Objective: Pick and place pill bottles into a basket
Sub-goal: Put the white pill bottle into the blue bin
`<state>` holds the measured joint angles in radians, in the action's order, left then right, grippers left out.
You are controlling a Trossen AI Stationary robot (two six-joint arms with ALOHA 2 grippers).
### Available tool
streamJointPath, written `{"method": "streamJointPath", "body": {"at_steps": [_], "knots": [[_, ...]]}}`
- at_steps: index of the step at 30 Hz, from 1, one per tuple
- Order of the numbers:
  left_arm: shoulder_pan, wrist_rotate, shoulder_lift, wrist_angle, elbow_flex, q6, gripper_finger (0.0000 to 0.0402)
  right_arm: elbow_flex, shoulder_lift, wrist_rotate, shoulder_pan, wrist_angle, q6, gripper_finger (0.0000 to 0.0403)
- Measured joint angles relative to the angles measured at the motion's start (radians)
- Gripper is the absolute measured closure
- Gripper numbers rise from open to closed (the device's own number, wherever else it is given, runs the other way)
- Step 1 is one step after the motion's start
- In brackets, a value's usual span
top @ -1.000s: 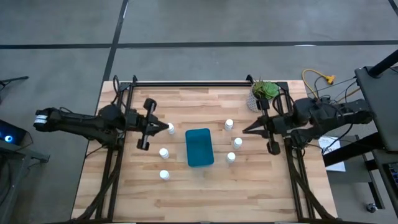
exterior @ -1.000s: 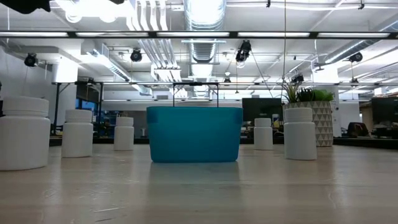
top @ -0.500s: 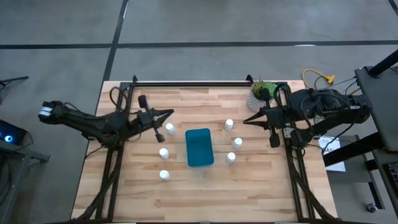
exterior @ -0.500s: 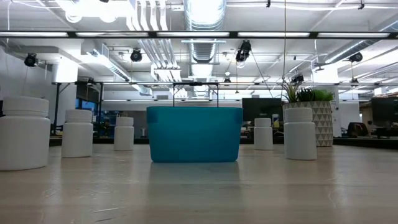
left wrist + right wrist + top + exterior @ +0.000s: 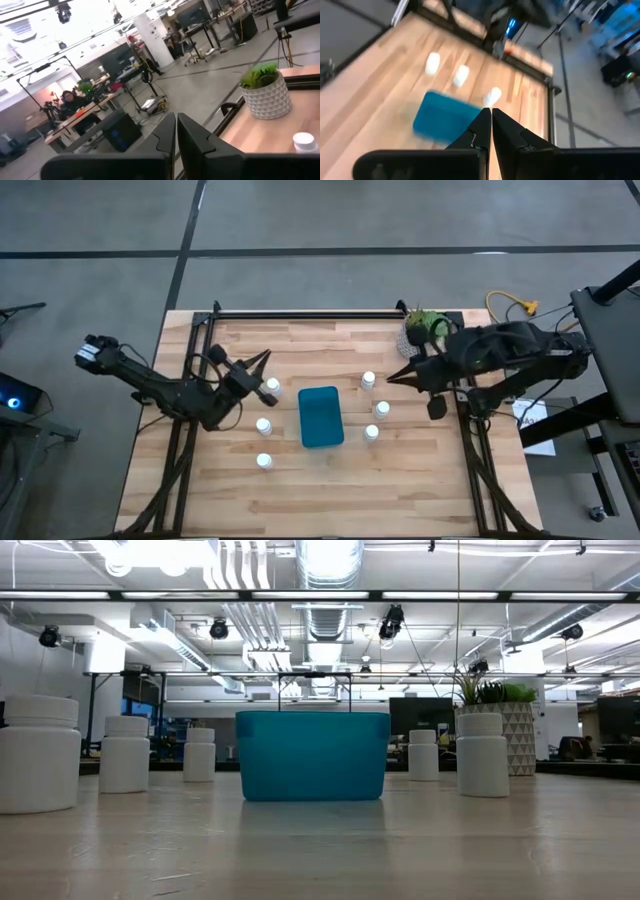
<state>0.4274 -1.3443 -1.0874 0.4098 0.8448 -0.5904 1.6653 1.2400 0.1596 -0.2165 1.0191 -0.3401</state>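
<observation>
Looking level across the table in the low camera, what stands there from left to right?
Big near pill bottle → second bottle → third bottle → teal basket → small far bottle → bottle in front of the plant pot.

Grey concrete floor (image 5: 330, 220) crossed by dark lines surrounds the wooden table (image 5: 300, 480); overhead, silver ducts (image 5: 325, 565) and bright strip lights (image 5: 320, 595) run across an open workshop, desks (image 5: 80, 117) and a white pillar (image 5: 152, 35) beyond
</observation>
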Motion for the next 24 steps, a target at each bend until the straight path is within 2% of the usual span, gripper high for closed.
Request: {"method": "streamJointPath", "body": {"at_steps": [8,15,19,24], "knots": [[0.000,-0.001,0.009,0.001,-0.025,0.008,0.0400,0.050,0.134,-0.001,0.001,0.206,-0.005,0.0394],[0.000,0.000,0.010,0.001,-0.032,0.008,0.0400,0.049,0.216,-0.003,0.001,0.245,-0.011,0.0392],[0.000,0.000,0.010,0.001,-0.032,0.007,0.0400,0.049,0.251,-0.004,0.001,0.280,-0.005,0.0373],[0.000,0.000,0.010,0.001,-0.032,0.007,0.0400,0.048,0.298,-0.052,0.001,0.298,0.011,0.0327]]}}
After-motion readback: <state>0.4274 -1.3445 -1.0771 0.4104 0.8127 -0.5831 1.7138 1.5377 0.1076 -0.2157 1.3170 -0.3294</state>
